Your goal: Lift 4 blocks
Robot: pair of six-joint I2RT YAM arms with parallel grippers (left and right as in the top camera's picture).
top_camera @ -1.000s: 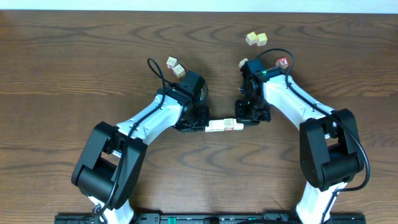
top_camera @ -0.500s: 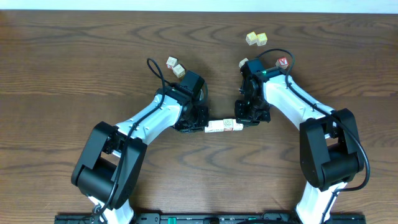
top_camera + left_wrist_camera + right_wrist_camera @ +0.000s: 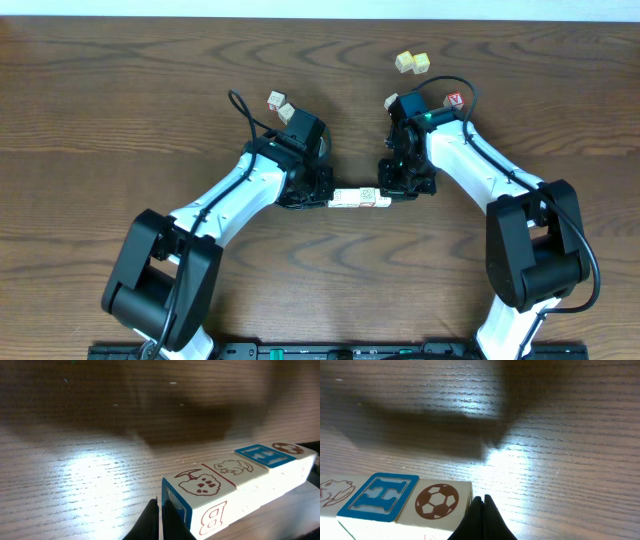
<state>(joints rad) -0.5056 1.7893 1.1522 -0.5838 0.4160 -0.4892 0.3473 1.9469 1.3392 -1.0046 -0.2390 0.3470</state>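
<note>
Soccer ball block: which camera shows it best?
Right wrist: the soccer ball block sits close, its ball print sharp. Left wrist shows it small, farthest from the camera. Overhead shows only a tiny pale cube, print unreadable.

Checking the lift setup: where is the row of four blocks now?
Overhead, the row of blocks is at the middle of the table, pressed end to end between the left fingers and the right fingers.

Blocks (image 3: 360, 199) boxed in by left end effector (image 3: 326, 199) and right end effector (image 3: 392, 196), open table (image 3: 100, 120) beyond
</note>
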